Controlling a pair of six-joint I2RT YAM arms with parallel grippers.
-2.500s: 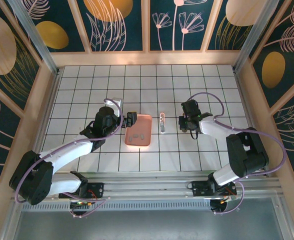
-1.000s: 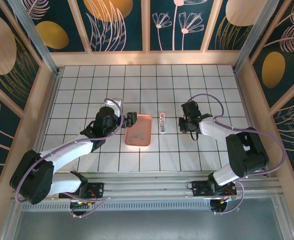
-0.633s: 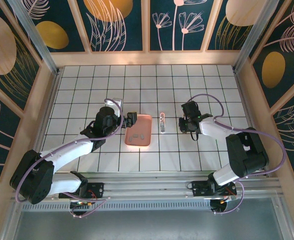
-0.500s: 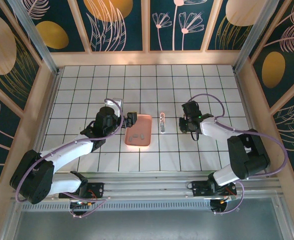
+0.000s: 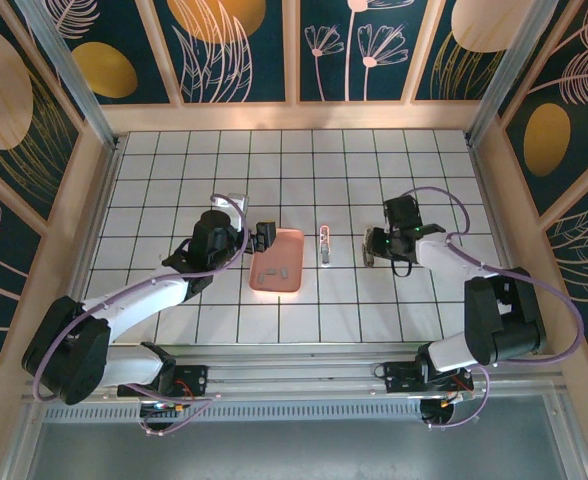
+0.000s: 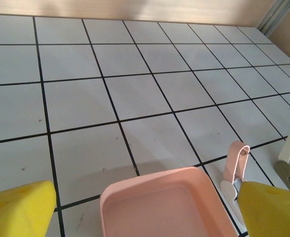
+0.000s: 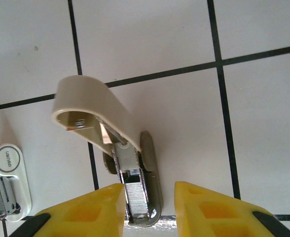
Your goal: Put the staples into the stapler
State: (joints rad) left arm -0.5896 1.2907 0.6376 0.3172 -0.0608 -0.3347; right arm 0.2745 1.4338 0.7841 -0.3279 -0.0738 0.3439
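The pink tray (image 5: 277, 262) holds the staples (image 5: 271, 271), a few small grey strips. My left gripper (image 5: 265, 236) hangs open over the tray's far left corner; its yellow fingers (image 6: 18, 209) flank the tray's rim (image 6: 150, 179), and the part of the tray floor seen there is bare. A beige stapler (image 7: 96, 111) lies with its lid swung up. Its metal magazine (image 7: 136, 190) shows a grey ribbed strip inside. My right gripper (image 7: 149, 200) is open and straddles the magazine's end, with the left finger (image 7: 88, 210) close against it. In the top view the right gripper (image 5: 374, 247) is right of the tray.
A small pink and white stapler (image 5: 324, 243) lies between the tray and the beige stapler, also at the left edge of the right wrist view as the small stapler (image 7: 7, 178). White tiled floor surrounds everything, with wooden walls (image 5: 294, 117) at the edges.
The right wrist has swung to the right and slightly back, while its fingers stay at the beige stapler. The left arm has barely moved.
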